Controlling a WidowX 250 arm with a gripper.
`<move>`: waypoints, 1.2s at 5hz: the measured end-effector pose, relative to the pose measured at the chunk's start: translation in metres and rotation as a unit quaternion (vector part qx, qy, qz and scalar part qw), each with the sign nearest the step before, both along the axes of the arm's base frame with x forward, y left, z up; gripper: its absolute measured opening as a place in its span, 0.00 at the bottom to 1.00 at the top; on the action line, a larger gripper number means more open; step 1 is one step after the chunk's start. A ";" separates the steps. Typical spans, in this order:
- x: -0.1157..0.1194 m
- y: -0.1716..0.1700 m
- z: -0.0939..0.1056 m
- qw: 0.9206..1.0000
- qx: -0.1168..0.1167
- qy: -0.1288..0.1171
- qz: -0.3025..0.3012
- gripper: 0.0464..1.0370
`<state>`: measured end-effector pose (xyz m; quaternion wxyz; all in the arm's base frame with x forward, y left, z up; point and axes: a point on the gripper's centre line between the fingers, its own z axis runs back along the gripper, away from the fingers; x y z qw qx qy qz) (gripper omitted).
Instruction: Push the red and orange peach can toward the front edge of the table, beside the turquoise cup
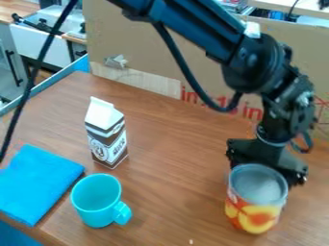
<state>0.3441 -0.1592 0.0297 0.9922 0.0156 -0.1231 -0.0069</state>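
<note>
The black gripper (265,154) is low over the right side of the table, directly behind a can (253,212) and close against its rim; whether they touch, I cannot tell. The can is open-topped and silver inside, with a red, orange and yellow label, and its top hides the lower part of the gripper. Left of centre, a brown and white milk carton (107,137) stands upright. In front of it is an upright turquoise cup (97,198), its handle towards the lower right. A folded blue cloth (37,180) lies flat left of the cup.
A cardboard panel (160,53) borders the back of the wooden table (173,161). Black cables hang down at the far left and below the arm. Beyond the table's upper left corner is a white sink unit (48,41).
</note>
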 end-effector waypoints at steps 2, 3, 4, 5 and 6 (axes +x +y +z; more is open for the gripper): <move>-0.055 0.013 0.028 0.999 -0.012 -0.020 0.028 0.97; -0.066 0.019 0.033 0.999 -0.016 -0.020 0.035 0.97; -0.076 0.022 0.027 0.999 -0.015 -0.002 0.037 0.97; -0.079 0.022 0.027 0.999 -0.017 0.008 0.036 0.97; -0.078 0.023 0.043 1.000 -0.017 0.001 0.026 0.97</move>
